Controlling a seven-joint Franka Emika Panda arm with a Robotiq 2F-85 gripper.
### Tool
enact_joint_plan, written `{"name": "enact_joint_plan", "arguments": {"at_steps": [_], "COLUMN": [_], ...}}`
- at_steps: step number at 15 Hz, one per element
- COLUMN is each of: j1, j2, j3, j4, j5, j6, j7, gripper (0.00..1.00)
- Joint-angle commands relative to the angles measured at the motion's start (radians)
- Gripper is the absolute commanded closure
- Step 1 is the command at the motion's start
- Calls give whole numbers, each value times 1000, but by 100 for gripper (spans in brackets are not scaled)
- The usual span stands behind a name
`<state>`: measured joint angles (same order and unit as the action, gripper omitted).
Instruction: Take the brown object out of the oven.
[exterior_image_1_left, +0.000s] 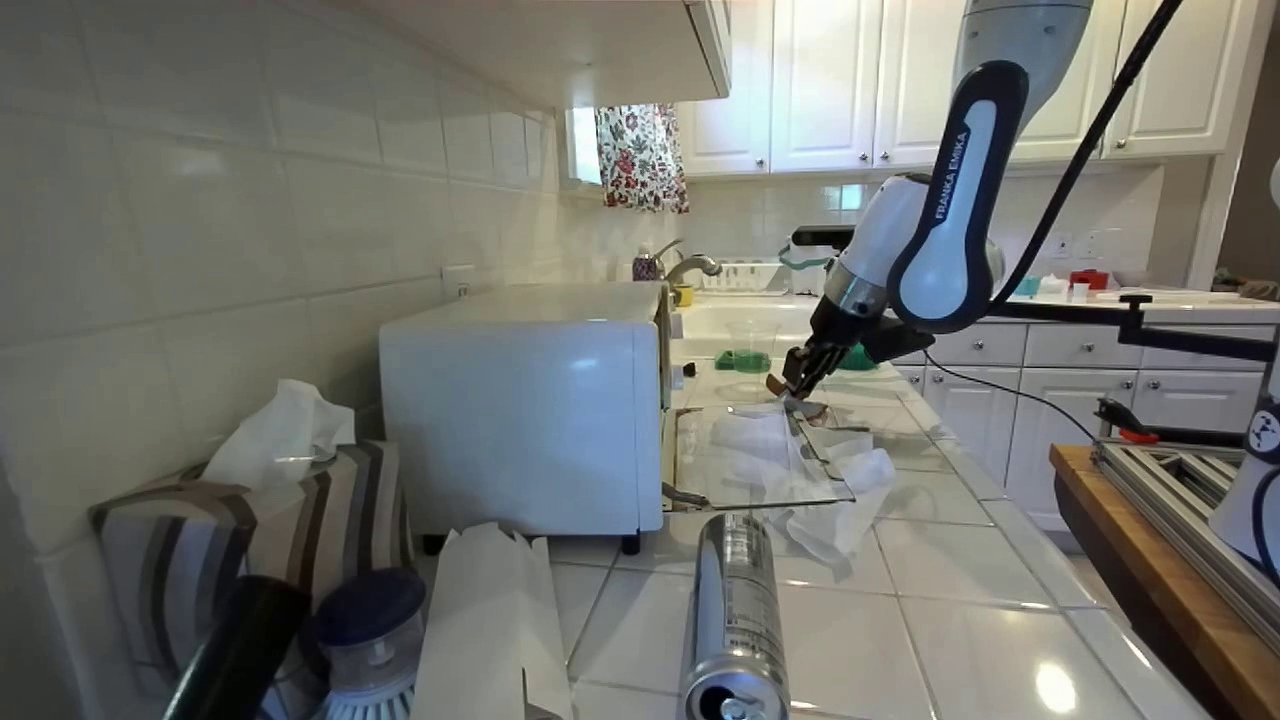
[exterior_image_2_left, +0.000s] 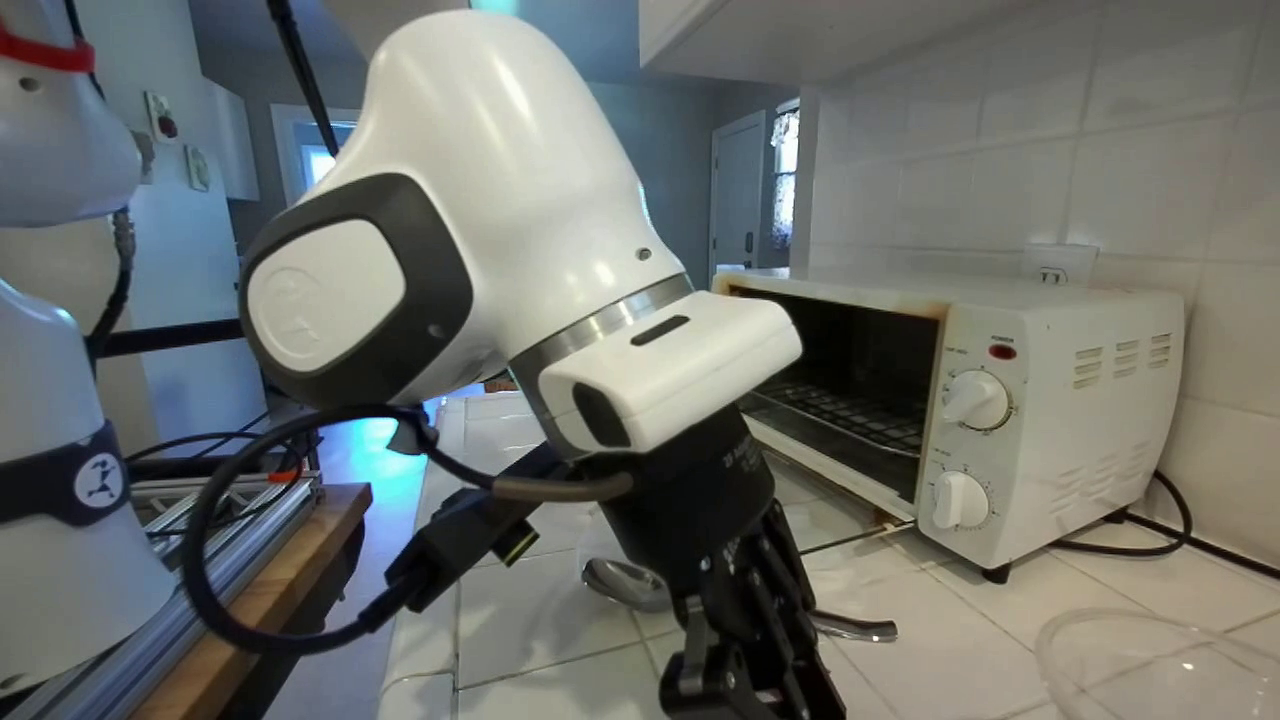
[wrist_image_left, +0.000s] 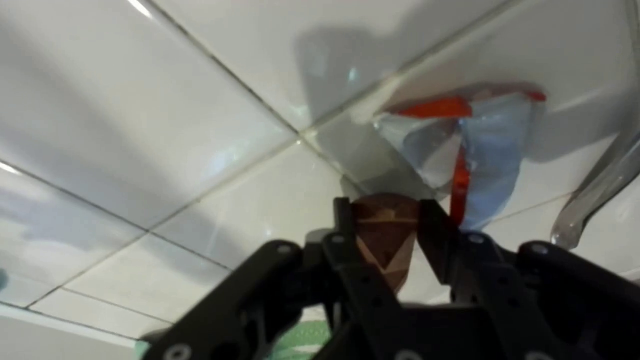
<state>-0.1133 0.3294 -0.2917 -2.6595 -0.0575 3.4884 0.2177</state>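
The white toaster oven (exterior_image_1_left: 520, 420) stands against the tiled wall and also shows in an exterior view (exterior_image_2_left: 1030, 430) with its front open and its wire rack (exterior_image_2_left: 860, 415) visible inside. Its glass door (exterior_image_1_left: 765, 480) is lowered over the counter. My gripper (wrist_image_left: 385, 210) is opening around the brown object (wrist_image_left: 387, 232), whose sides touch both fingertips. In an exterior view my gripper (exterior_image_1_left: 795, 385) is low over the counter beyond the oven door, with the brown object (exterior_image_1_left: 776, 384) at its tips. In an exterior view the gripper's lower end (exterior_image_2_left: 755, 640) hides the brown object.
A red and pale blue wrapper (wrist_image_left: 492, 155) lies beside the right finger. A spoon (exterior_image_2_left: 625, 583) lies on the counter. Thin white sheets (exterior_image_1_left: 850, 490) lie over the door. A silver can (exterior_image_1_left: 740, 610), a tissue box (exterior_image_1_left: 270, 540), a clear cup (exterior_image_1_left: 752, 340) and a clear round rim (exterior_image_2_left: 1150, 625) stand around.
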Motion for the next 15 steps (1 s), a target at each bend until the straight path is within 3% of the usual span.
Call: {"name": "enact_joint_plan", "arguments": {"at_steps": [1,5,10,15], "j1": [1,36,90,112], "j2": [62,21,-91,-304], "j3": [59,61,50,50], "j4": [-2,-11,-49,-125], "j5": [96,144,140,86], "j6": [40,31,-20,-160], "j7": [-59,-113,-195,-238], "gripper": [31,2,0,0]}}
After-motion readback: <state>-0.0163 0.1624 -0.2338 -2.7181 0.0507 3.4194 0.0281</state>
